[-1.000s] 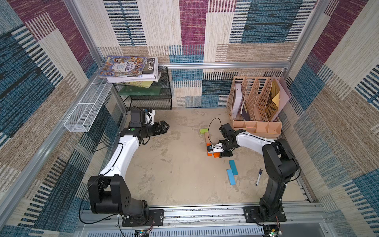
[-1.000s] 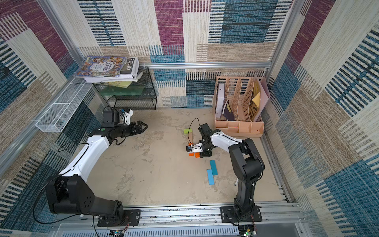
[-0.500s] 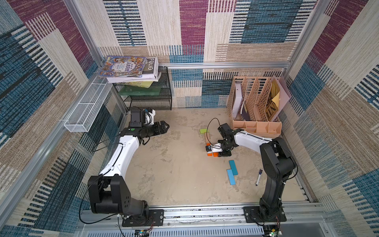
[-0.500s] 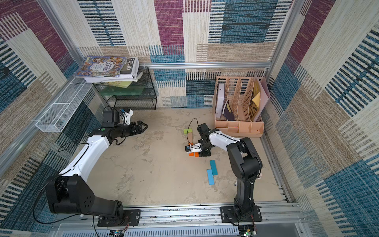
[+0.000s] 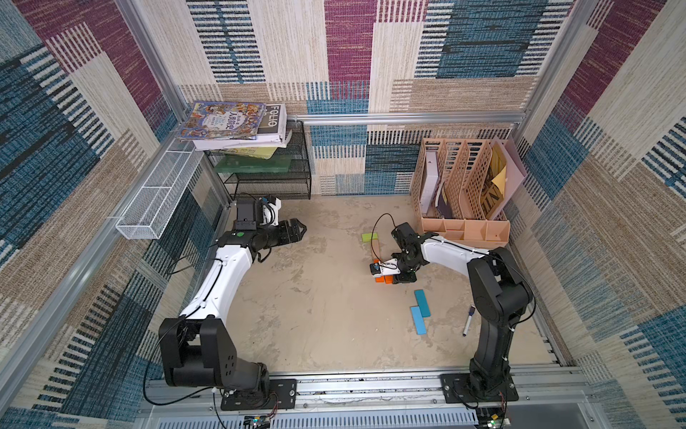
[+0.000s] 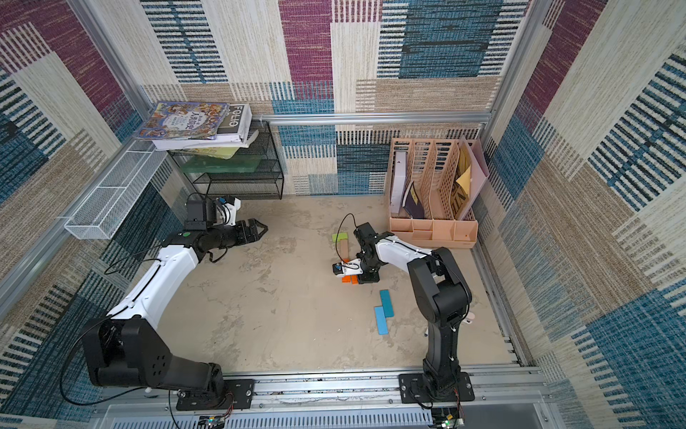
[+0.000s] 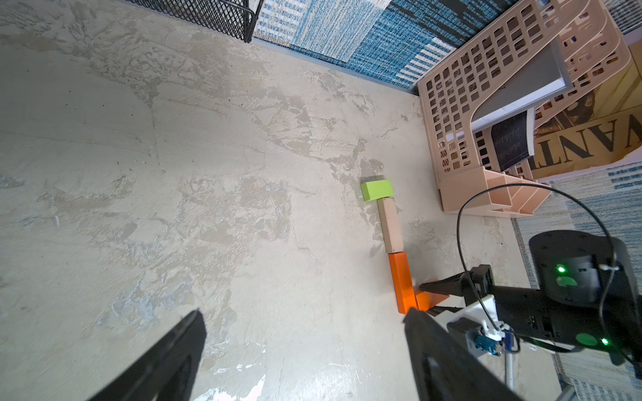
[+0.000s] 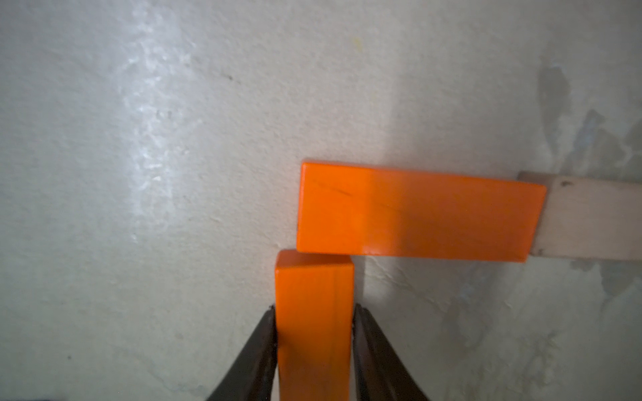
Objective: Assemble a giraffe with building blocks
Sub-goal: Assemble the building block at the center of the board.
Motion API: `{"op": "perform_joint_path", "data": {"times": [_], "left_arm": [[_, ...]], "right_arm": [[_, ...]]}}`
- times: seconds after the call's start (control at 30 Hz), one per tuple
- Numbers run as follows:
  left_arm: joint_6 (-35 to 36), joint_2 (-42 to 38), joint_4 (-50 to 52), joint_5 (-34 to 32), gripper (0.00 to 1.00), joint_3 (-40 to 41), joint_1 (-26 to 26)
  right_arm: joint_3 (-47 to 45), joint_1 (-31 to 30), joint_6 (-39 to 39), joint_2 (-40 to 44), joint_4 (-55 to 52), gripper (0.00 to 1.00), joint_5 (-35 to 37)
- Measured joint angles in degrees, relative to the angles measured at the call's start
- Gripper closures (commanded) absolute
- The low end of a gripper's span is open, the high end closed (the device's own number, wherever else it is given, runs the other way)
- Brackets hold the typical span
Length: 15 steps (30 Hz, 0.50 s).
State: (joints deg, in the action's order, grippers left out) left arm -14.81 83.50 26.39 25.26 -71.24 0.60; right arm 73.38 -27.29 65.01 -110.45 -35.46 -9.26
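The giraffe lies partly built: a lime green block point(image 5: 370, 236) point(image 7: 377, 190), a tan block point(image 7: 391, 227) point(image 8: 594, 222) below it, then an orange block point(image 7: 401, 281) point(image 8: 417, 211) end to end. My right gripper point(image 8: 314, 309) point(image 5: 394, 278) is shut on a second orange block point(image 8: 314, 284). That block's end touches the first one's side, making an L. Two blue blocks point(image 5: 422, 303) point(image 5: 417, 320) lie side by side nearer the front. My left gripper point(image 5: 300, 232) point(image 7: 302, 312) hangs open and empty at the left.
A marker pen point(image 5: 468, 320) lies by the right arm's base. A tan file organiser point(image 5: 464, 226) stands at the back right, close to the green block. A black wire rack point(image 5: 267, 178) with books and a white mesh basket point(image 5: 156, 200) are at the back left.
My right gripper has edged a little to the left with the orange block between its fingers. The left arm has not moved.
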Motion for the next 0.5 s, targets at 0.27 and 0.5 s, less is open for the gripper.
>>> {"op": "perform_joint_path", "data": {"times": [0.27,0.5], "left_arm": [[0.0,0.0,0.0,0.0,0.07,0.0,0.0],[0.02,0.0,0.0,0.0,0.07,0.0,0.0]], "right_arm": [[0.66,0.0,-0.9,-0.48,-0.79,0.62,0.0],[0.85,-0.02,-1.03,-0.52,-1.01,0.63,0.02]]}}
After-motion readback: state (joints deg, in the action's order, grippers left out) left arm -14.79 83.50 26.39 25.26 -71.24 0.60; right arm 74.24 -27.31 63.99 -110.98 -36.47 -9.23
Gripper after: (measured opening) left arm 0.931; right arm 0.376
